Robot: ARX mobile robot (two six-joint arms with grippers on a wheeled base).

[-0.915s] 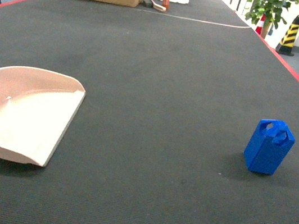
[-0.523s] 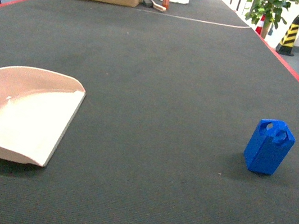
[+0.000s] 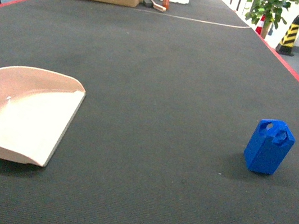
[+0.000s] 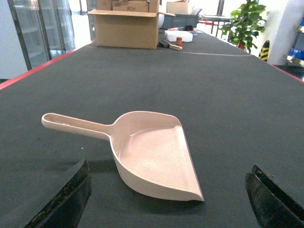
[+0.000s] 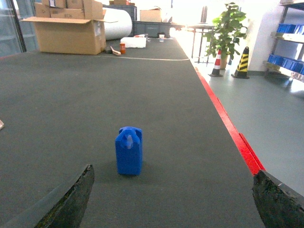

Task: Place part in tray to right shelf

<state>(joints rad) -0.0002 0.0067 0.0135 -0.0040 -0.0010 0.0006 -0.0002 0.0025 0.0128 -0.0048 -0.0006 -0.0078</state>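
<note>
Nothing changing since earlier frames: part [image 5: 128,150] sitting ahead of wide-open right hand [image 5: 173,199], tray [image 4: 152,156] ahead of wide-open left hand [image 4: 166,199], both idling; pickup not started.

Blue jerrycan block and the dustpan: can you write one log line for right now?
part: blue jerrycan block upright on mat, untouched | tray: beige dustpan empty, far left | left gripper jaws open | right gripper jaws open | step: not started
</note>
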